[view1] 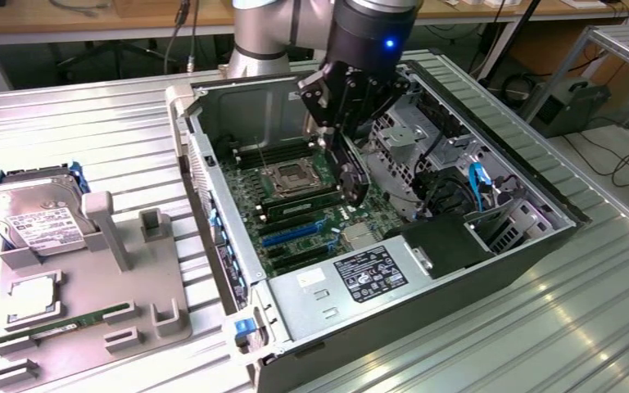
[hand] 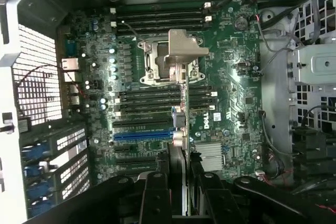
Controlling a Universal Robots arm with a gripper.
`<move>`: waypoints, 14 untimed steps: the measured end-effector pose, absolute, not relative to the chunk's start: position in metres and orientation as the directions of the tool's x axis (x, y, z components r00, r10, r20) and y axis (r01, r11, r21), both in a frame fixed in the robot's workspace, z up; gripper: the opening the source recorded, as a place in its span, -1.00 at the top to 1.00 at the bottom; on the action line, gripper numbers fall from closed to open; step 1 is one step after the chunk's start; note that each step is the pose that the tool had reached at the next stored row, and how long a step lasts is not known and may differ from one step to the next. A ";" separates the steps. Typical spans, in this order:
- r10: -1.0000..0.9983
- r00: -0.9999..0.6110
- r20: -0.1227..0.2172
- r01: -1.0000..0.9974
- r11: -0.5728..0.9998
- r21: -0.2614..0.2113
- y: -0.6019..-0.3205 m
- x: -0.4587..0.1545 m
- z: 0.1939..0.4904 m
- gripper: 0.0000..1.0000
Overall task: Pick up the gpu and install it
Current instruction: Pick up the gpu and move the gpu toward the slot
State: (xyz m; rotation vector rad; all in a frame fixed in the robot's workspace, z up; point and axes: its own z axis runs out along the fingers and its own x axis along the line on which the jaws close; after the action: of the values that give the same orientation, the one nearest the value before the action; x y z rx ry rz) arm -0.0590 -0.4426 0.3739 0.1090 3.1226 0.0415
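You have the gpu pinched edge-on between the jaws of the gripper, which are part-closed on its two faces. It hangs upright over the motherboard inside the open case, bracket end farthest from the fingers, near the CPU socket

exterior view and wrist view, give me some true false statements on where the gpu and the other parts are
1. The end effector grips the gpu above the motherboard. True.
2. The hard drive lies inside the pc case. False: it lies outside the case, at the exterior view's left.
3. A green RAM stick lies on the grey holder. True.
4. The pc case is closed. False: its side is open, the motherboard exposed.
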 end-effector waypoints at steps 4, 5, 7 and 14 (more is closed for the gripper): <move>0.070 -0.997 -0.015 0.070 0.997 0.027 -0.442 -0.047 0.370 0.47; 0.070 -0.997 -0.015 0.070 0.997 0.027 -0.442 -0.044 0.369 0.47; 0.070 -0.997 -0.014 0.069 0.997 0.027 -0.442 -0.038 0.367 0.47; 0.070 -0.997 -0.014 0.070 0.997 0.027 -0.442 -0.028 0.365 0.47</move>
State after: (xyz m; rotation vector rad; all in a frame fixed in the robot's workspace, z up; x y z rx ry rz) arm -0.0283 -0.4421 0.3650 0.1091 3.1248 0.0409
